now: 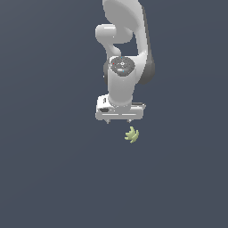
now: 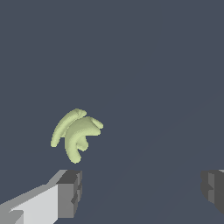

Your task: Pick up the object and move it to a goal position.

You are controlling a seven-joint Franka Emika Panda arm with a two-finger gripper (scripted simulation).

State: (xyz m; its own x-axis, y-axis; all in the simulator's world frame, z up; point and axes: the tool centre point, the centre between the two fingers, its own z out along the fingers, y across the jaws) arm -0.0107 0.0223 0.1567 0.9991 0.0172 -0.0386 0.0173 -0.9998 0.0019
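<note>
On a plain dark slate-blue floor (image 1: pixel 49 178) that fills both views, the white Panda arm (image 1: pixel 122 84) is the largest thing in sight. In the exterior view it comes down from the upper edge, its rounded links stacked one before the other, with a dark round cap marked in red on the joint facing the camera. Below that joint sits the boxy white hand, and from its underside only two small finger stubs show.

The gripper (image 1: pixel 119 120) hangs with its jaws spread wide and holds nothing. In the wrist view one grey finger (image 2: pixel 70 192) on its white mount stands at one lower corner and the other grey finger (image 2: pixel 214 189) at the opposite edge, with bare floor across the broad gap between them.

The object (image 1: pixel 132 135), a small pale yellow-green clump of curved lobes like a tiny banana bunch, lies on the floor just below the hand in the exterior view and a little toward that view's right. In the wrist view the object (image 2: pixel 76 133) lies just beyond the tip of the white-mounted finger, apart from it and not between the two fingers. Its lobes curl the same way, fanned from one joined end. It is much narrower than the open span of the fingers.
</note>
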